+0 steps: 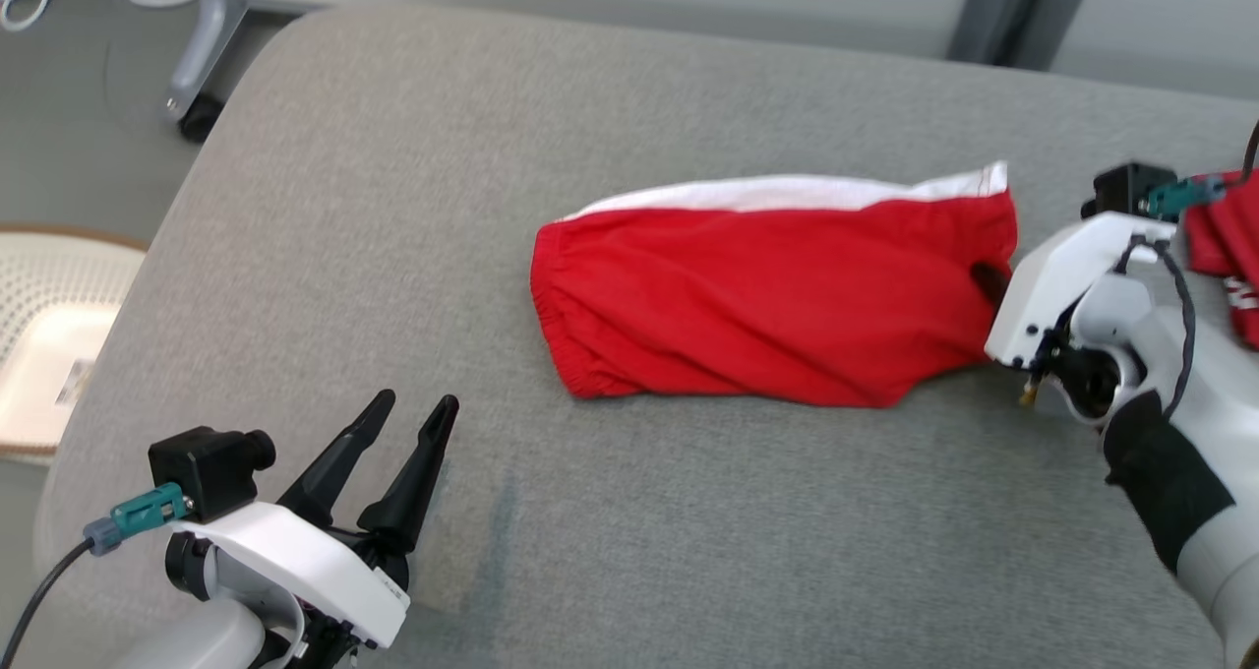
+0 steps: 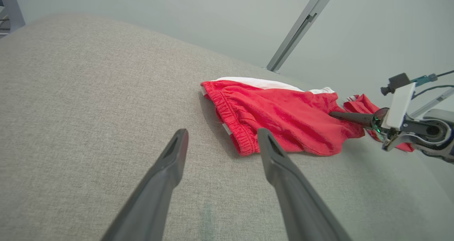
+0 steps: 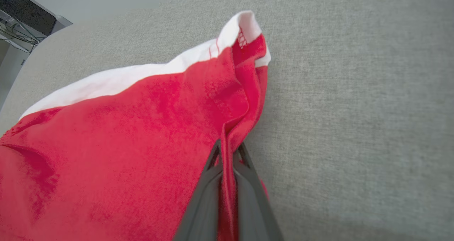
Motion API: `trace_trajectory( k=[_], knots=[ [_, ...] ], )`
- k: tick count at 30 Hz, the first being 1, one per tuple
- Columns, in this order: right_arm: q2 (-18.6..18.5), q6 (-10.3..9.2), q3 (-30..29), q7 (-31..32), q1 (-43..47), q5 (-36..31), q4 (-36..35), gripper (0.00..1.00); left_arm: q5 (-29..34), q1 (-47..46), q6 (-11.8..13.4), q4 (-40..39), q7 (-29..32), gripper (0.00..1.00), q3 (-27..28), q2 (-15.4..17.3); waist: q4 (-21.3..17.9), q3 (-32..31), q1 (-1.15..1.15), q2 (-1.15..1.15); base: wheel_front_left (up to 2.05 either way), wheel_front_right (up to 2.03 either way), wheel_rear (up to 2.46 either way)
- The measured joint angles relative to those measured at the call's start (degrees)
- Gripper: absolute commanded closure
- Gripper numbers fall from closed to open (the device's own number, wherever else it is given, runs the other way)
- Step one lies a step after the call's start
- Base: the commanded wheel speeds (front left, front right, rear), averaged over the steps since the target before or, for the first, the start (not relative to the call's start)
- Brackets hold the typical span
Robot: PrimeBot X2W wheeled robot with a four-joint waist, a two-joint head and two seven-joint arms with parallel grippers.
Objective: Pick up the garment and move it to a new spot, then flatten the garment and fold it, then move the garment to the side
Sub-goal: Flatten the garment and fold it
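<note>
A red garment (image 1: 777, 295) with a white band along its far edge lies flat across the middle of the grey cushioned surface (image 1: 393, 207). My right gripper (image 1: 987, 277) is at the garment's right end, shut on a pinched fold of the red cloth (image 3: 124, 145); the right wrist view has both fingers of that gripper (image 3: 229, 144) pressed together on the fabric. My left gripper (image 1: 417, 399) stands open at the lower left, apart from the garment, with nothing between its fingers. In the left wrist view this gripper (image 2: 222, 131) points at the garment's (image 2: 283, 117) gathered left hem.
A second red cloth (image 1: 1225, 246) lies at the far right edge, behind my right wrist. A pale perforated basket (image 1: 49, 344) sits on the floor to the left, and a wheeled stand leg (image 1: 202, 108) is at the back left.
</note>
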Motion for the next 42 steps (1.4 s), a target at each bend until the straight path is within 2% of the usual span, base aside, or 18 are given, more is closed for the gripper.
trace_trajectory(
  k=[14,21,28,33,40,41,42],
  knots=[
    [-2.0,0.00,-0.7,-5.5,15.2,6.7,-9.8,1.00,1.5,5.2,3.7,-1.5,0.0,0.00,0.5,0.1,-8.2,-8.9,0.00,0.00,0.00,0.00,0.00],
    [-5.6,0.00,-1.4,-10.0,22.3,8.6,-12.6,1.00,1.8,6.6,5.2,-2.7,0.0,0.00,0.5,0.0,-9.9,-11.8,0.00,0.00,0.00,0.00,0.00],
    [-7.2,0.00,-0.8,-13.1,23.3,7.9,-16.2,1.00,2.1,7.3,5.8,-3.3,0.0,0.00,0.6,-0.1,-11.3,-13.0,0.00,0.00,0.00,0.00,0.00],
    [-5.3,0.00,0.2,-14.4,19.7,6.1,-20.8,1.00,2.4,8.1,6.2,-3.2,0.0,0.00,0.9,-0.2,-11.7,-13.4,0.00,0.00,0.00,0.00,0.00],
    [1.9,0.00,2.1,-12.4,16.7,4.8,-25.7,1.00,2.6,8.1,5.9,-2.7,0.1,0.00,0.8,-1.0,-9.7,-12.8,0.00,0.00,0.00,0.00,0.00],
    [1.9,0.00,2.1,-12.4,16.7,4.8,-25.7,1.00,2.6,8.1,5.9,-2.7,0.1,0.00,0.8,-1.0,-9.7,-12.8,0.00,0.00,0.00,0.00,0.00],
    [4.1,0.00,2.7,-11.3,16.5,4.7,-25.6,1.00,2.7,8.0,5.6,-2.2,0.2,0.00,0.7,-1.3,-8.7,-12.6,0.00,0.00,0.00,0.00,0.00]
  ],
)
